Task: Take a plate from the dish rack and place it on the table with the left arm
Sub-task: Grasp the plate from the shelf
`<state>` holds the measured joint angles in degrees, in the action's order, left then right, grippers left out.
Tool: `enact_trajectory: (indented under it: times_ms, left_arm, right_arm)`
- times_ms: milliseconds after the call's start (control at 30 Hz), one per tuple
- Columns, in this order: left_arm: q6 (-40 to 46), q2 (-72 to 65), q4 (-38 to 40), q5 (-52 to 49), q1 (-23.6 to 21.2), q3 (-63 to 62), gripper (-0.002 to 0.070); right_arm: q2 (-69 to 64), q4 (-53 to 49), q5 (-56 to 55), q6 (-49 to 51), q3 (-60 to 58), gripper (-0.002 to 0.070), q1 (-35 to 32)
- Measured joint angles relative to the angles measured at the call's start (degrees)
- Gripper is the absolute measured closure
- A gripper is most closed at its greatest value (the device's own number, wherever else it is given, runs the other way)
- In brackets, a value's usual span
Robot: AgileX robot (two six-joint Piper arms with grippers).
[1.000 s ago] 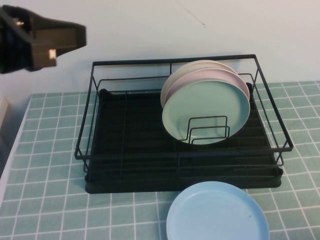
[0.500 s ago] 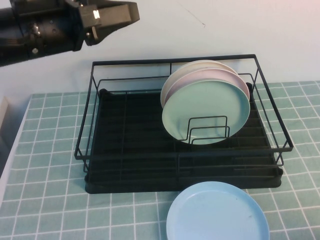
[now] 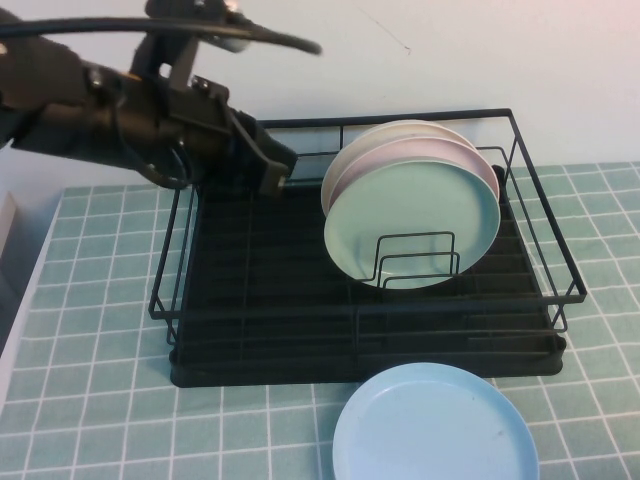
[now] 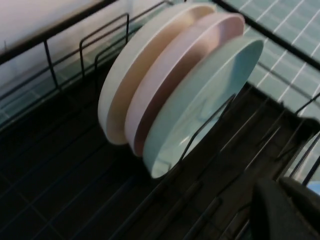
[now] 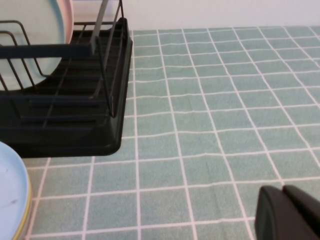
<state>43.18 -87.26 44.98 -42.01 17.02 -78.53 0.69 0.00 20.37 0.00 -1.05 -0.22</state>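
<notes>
Risk: left gripper (image 3: pixel 275 165), upper left over the dish rack (image 3: pixel 362 330), jaws shut, may snag the pink plate (image 3: pixel 405 160) behind the green plate (image 3: pixel 412 225); right gripper (image 5: pixel 287 212), low over the desk (image 5: pixel 225 115), looks pressed together.

**Arm and gripper status**

The left arm (image 3: pixel 110 120) extends in from the left, angled downward, with black cables looped over its top. The left gripper (image 3: pixel 268 165) is at its tip. The right gripper (image 5: pixel 287 212) shows only in its wrist view, fingers together.
</notes>
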Motion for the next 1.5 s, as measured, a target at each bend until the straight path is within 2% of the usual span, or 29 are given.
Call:
enact_trajectory:
  times_ms: [100, 167, 300, 433, 567, 667, 1167, 1233, 1333, 1367, 1500]
  left_arm:
    - [-4.87, -2.4, -11.47, -1.07, 3.27, -2.97, 0.0678]
    - [-6.29, -3.98, -16.21, -1.16, 5.3, -4.61, 0.0678]
    - [-7.19, -6.97, -20.0, -0.4, 7.77, -7.35, 0.0652]
    - [-9.66, -10.34, -20.38, 2.06, 9.12, -9.45, 0.0502]
    - [-11.99, -13.22, -20.5, 4.94, 9.12, -11.51, 0.0298]
    - [-12.7, -15.25, -19.68, 5.86, 9.21, -12.85, 0.0247]
    - [-12.82, -24.53, -13.78, 9.9, 9.21, -17.88, 0.0272]
    - [-12.82, -25.08, -13.49, 10.44, 9.21, -18.13, 0.0318]
    - [-13.41, -25.49, -14.75, 11.02, 9.21, -18.51, 0.0466]
    - [-13.72, -25.53, -16.19, 11.17, 9.21, -18.88, 0.0494]
    - [-16.34, -25.62, -21.12, 8.42, 9.35, -21.14, 0.0503]
  right_arm:
    - [0.0, 0.0, 0.0, 0.0, 0.0, 0.0678, 0.0]
    - [0.0, 0.0, 0.0, 0.0, 0.0, 0.0678, 0.0]
    - [0.0, 0.0, 0.0, 0.0, 0.0, 0.0678, 0.0]
    - [0.0, 0.0, 0.0, 0.0, 0.0, 0.0678, 0.0]
    - [0.0, 0.0, 0.0, 0.0, 0.0, 0.0678, 0.0]
    - [0.0, 0.0, 0.0, 0.0, 0.0, 0.0678, 0.0]
    - [0.0, 0.0, 0.0, 0.0, 0.0, 0.0678, 0.0]
    - [0.0, 0.0, 0.0, 0.0, 0.0, 0.0678, 0.0]
    - [0.0, 0.0, 0.0, 0.0, 0.0, 0.0678, 0.0]
    - [0.0, 0.0, 0.0, 0.0, 0.0, 0.0678, 0.0]
    - [0.0, 0.0, 0.0, 0.0, 0.0, 0.0678, 0.0]
